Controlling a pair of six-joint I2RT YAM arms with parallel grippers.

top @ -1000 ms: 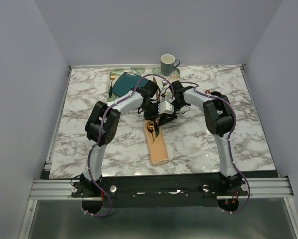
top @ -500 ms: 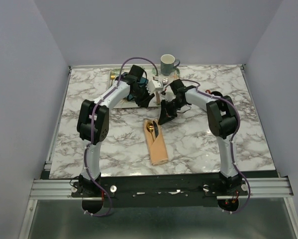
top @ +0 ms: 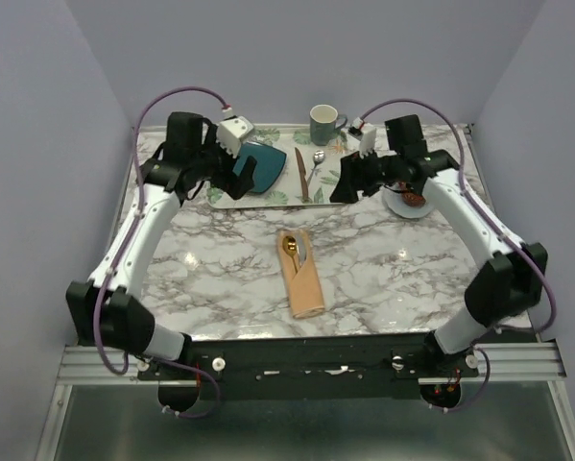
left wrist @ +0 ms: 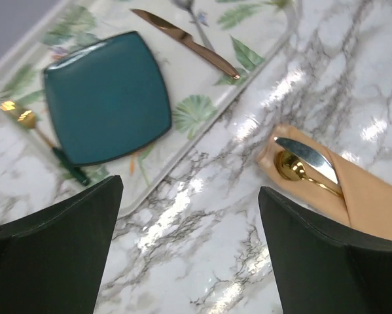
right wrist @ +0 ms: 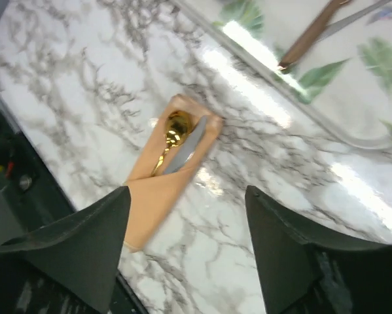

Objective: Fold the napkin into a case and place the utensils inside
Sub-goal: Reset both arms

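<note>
Top external view: a marble table (top: 393,269) with two robot arms reaching from the near edge, both lifted above its far half. The napkin (top: 303,280), a peach-tan cloth folded into a narrow case, lies flat near the middle of the table, with its open end toward the far side. The gold spoon (top: 290,247) and the silver-grey knife (top: 301,254) sit inside it side by side, the spoon on the left; only the spoon's bowl and the knife's blade tip stick out of the open end. The left gripper (top: 250,175) hangs over the teal plate (top: 270,163), its jaws spread wide and holding nothing; the left wrist view shows its two dark fingers (left wrist: 52,255) far apart. The right gripper (top: 343,188) hovers above the right end of the leaf-patterned tray (top: 277,184), also spread and empty, as its fingers (right wrist: 84,242) show in the right wrist view. The tray holds the plate, a brown-handled knife (top: 300,173) and a silver spoon (top: 317,159). A dark-handled gold fork (left wrist: 42,134) lies just left of the plate. A green mug (top: 323,123) stands on the far edge of the tray, and a small white dish (top: 409,202) sits to its right.
</note>
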